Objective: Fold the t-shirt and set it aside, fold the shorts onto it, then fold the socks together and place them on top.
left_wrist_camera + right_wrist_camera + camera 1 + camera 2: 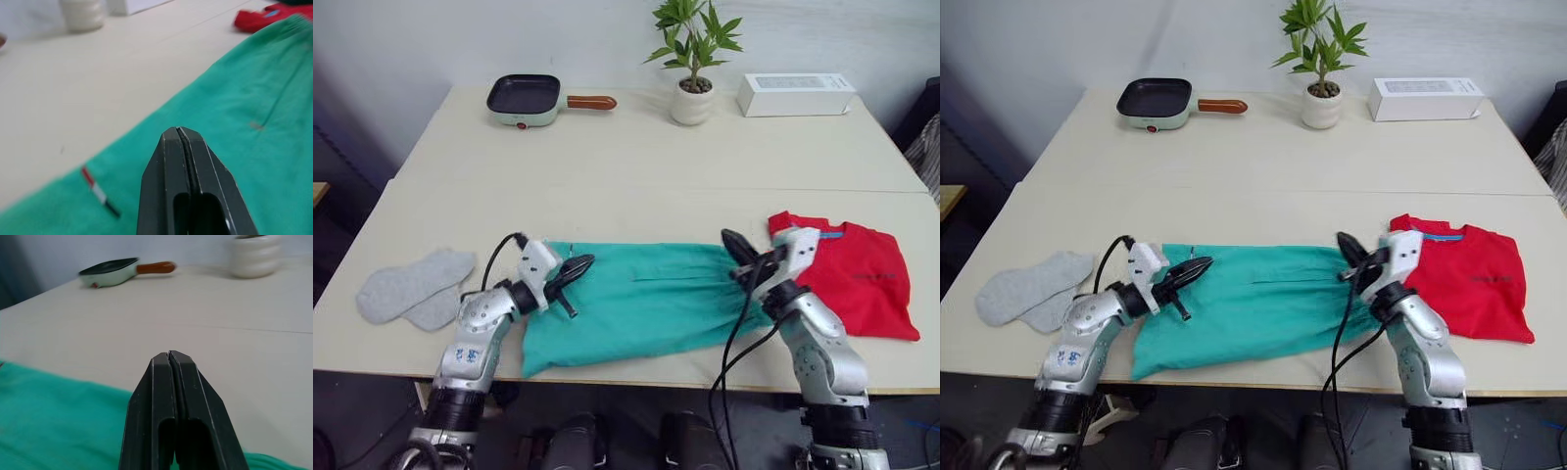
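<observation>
The teal shorts (646, 304) lie flat and lengthwise near the table's front edge. To their right rests the red t-shirt (862, 279), folded, with its blue collar band showing. The grey socks (416, 286) lie overlapping at the far left. My left gripper (587, 260) hovers shut over the left end of the shorts, with nothing between its fingers (178, 147). My right gripper (727, 237) is shut and empty over the gathered right end of the shorts, close beside the t-shirt. A small striped tag (98, 191) shows on the shorts.
At the back of the table (636, 157) stand a mint frying pan (524, 98) with a brown handle, a potted plant (693, 93) and a white box (795, 94). A seam crosses the table behind the clothes.
</observation>
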